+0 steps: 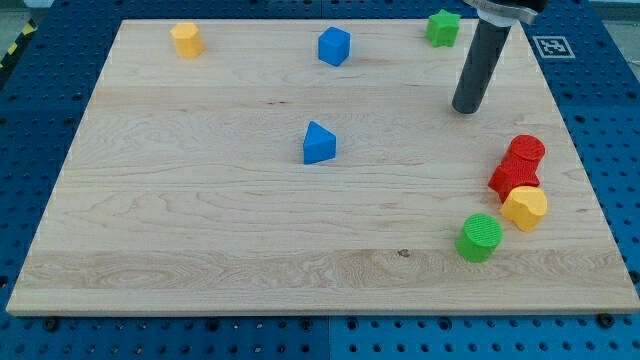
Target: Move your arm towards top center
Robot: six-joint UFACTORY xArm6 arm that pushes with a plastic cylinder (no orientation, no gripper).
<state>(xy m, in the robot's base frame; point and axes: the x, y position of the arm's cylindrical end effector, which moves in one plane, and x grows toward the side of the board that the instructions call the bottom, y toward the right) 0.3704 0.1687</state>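
Our tip (pixel 465 108), a bare rod with no jaws to open or close, stands touching nothing at the board's (pixel 200 230) upper right, below the green block (pixel 443 27); we judge top center, near the blue cube (pixel 334 46), lies leftward and up.

My tip (pixel 465 109) rests on the board's upper right, the dark rod pointing straight down.
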